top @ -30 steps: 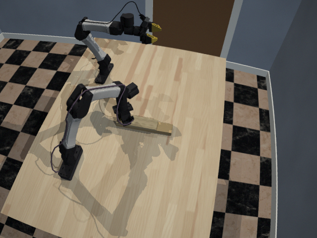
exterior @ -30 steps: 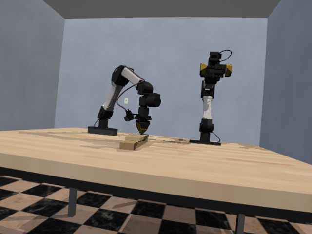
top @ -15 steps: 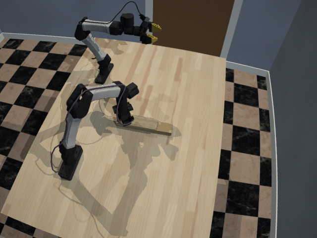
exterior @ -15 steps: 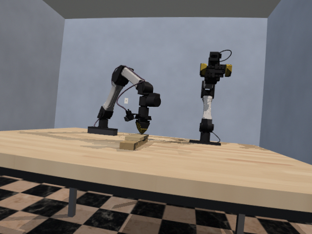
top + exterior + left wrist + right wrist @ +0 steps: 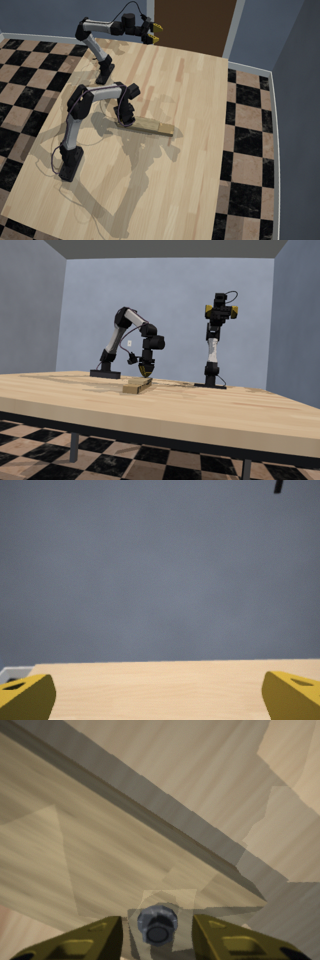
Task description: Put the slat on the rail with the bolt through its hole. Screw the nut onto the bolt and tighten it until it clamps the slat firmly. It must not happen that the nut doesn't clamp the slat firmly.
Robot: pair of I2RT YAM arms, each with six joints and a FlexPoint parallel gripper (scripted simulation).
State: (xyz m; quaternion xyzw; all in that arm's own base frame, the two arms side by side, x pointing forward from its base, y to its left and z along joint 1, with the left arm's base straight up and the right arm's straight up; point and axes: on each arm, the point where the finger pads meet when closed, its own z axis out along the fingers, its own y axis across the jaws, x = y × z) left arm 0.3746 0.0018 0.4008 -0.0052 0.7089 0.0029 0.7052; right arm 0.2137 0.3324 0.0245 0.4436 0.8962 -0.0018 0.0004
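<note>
Slat (image 5: 144, 123) (image 5: 140, 381) (image 5: 100, 845): on rail (image 5: 166, 128) (image 5: 130, 389), inward of the surface's (image 5: 196, 155) (image 5: 155, 405) (image 5: 160, 690) (image 5: 200, 750) arm-side edge; right gripper (image 5: 128, 121) (image 5: 146, 375) (image 5: 157, 932), jaws parted around nut (image 5: 157, 915), gripping nothing: centre, close evenly, turn upright until firm; left gripper (image 5: 160, 33) (image 5: 221, 311) (image 5: 159, 695), jaws wide
</note>
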